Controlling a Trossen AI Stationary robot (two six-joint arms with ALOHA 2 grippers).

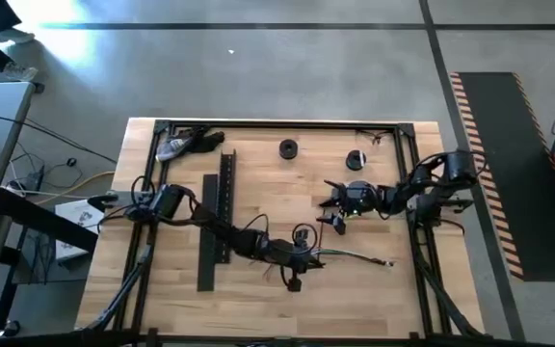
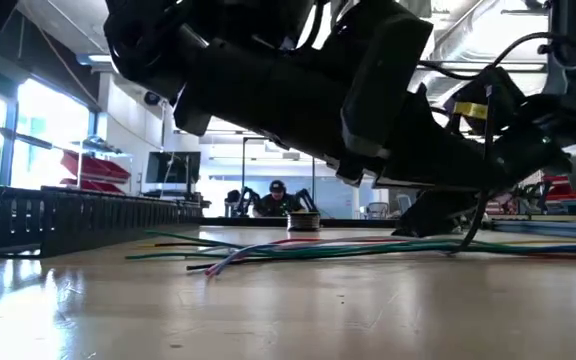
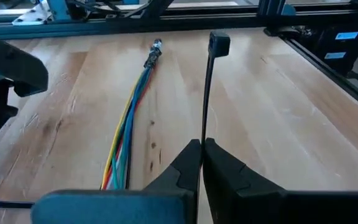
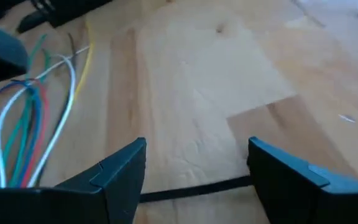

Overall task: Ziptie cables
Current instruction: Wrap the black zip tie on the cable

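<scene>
The left tool point(image 3: 201, 149) was pinched shut on a ziptie point(image 3: 207, 87), holding it upright beside the cables point(image 3: 129, 124) at the worktop's point(image 1: 258, 308) five o'clock; the right tool point(image 4: 194, 165) gaped empty, ready.

A pale wooden table point(image 1: 258, 289) with a black frame carries everything. On its left half a long black slotted channel point(image 1: 217, 217) lies lengthwise, near to far. The cables point(image 1: 355, 256), a loose bundle of thin coloured wires, lie on the near right part of the wood. Two small dark round things point(image 1: 288, 148) sit toward the far edge, well apart from the cables. A grey-and-black object point(image 1: 183, 144) lies at the far left corner.
</scene>
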